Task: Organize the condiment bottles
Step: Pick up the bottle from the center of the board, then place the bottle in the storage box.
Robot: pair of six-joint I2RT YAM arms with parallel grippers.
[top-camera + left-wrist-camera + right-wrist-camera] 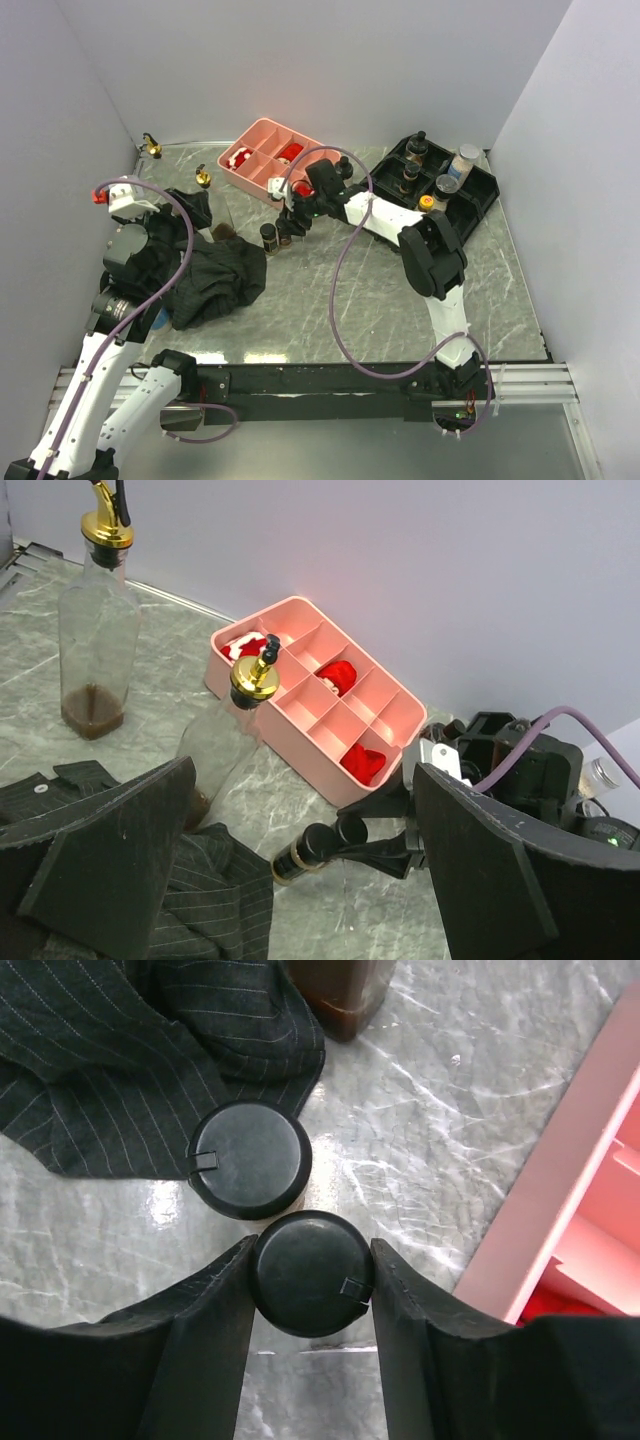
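Two black-lidded dark spice jars stand side by side on the table next to the black cloth. My right gripper (312,1295) is shut on the lid of the nearer jar (312,1272), with both fingers pressed to its sides. The other jar (250,1158) stands free just beyond it. From above, the right gripper (288,228) sits over these jars (268,235). My left gripper (300,880) is open and empty above the cloth. Two tall clear gold-spouted bottles (95,630) (235,740) stand ahead of it. Several more bottles (445,188) stand in a black rack at the back right.
The black cloth (215,275) lies bunched at the left, touching the free jar's side. The pink compartment tray (258,150) with red pieces stands at the back centre, close to the right gripper. The black rack (487,195) is by the right wall.
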